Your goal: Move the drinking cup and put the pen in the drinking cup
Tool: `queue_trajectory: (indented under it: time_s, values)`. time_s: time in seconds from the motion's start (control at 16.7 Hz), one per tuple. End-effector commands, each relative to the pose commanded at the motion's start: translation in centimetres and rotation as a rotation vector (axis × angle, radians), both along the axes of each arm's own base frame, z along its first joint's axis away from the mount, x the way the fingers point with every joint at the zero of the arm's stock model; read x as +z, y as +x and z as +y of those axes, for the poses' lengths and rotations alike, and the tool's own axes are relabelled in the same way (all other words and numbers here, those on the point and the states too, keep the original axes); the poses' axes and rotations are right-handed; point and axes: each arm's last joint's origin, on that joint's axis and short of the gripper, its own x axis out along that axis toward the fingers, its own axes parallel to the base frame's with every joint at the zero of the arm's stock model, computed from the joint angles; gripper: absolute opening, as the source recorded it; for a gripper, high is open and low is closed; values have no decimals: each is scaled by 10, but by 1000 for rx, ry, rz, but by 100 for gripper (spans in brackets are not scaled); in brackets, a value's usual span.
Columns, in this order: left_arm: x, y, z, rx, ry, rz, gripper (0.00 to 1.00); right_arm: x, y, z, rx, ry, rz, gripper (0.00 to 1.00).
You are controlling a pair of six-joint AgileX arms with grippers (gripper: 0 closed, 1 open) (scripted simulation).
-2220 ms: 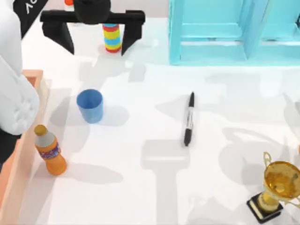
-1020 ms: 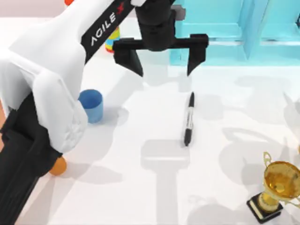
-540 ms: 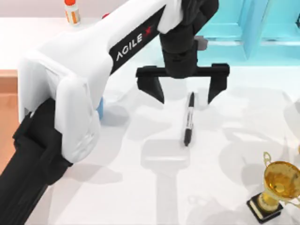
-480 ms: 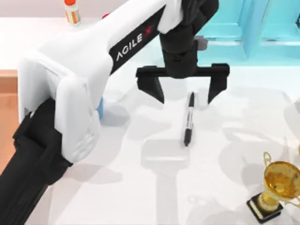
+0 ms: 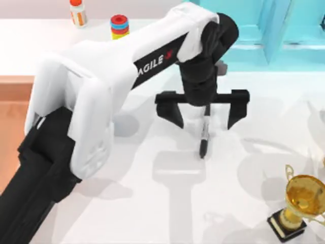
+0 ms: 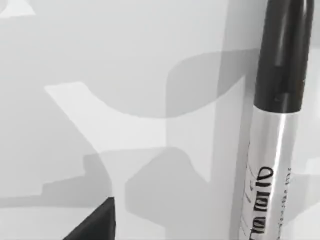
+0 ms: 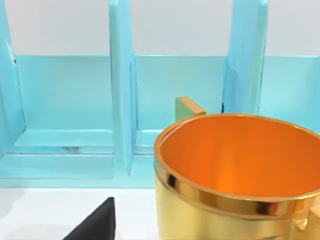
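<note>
You are looking at a real test bench, not a lived-in room. A plain white table (image 5: 152,213) fills most of the frame, with flat soft shadows. 1 white and black AgileX arm (image 5: 101,101) crosses from the lower left toward the centre. The objects scattered around it don't belong to any one household or trade: a turquoise shelf unit (image 5: 269,30) with upright dividers at the upper right, a gold trophy cup (image 5: 300,199) at the lower right, a stack of coloured rings (image 5: 119,24) and a small orange-capped bottle (image 5: 77,12) along the top edge, and an orange-brown tray (image 5: 12,101) at the left edge.
</note>
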Motion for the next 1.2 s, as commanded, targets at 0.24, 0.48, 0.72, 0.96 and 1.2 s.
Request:
queue_trajectory:
  time_s: [0.24,0.48,0.72,0.96,1.2]
  values:
    - [-35,-4,-5,0,0,1,100,0,0,0,0,0,0,100]
    - [-37,-5,-5,0,1,1,100,0,0,0,0,0,0,100]
    - [-37,-5,-5,0,1,1,70,0,0,0,0,0,0,100]
    - [-37,-5,-5,0,1,1,40,0,0,0,0,0,0,100]
    - [-37,-5,-5,0,1,1,10,0,0,0,0,0,0,100]
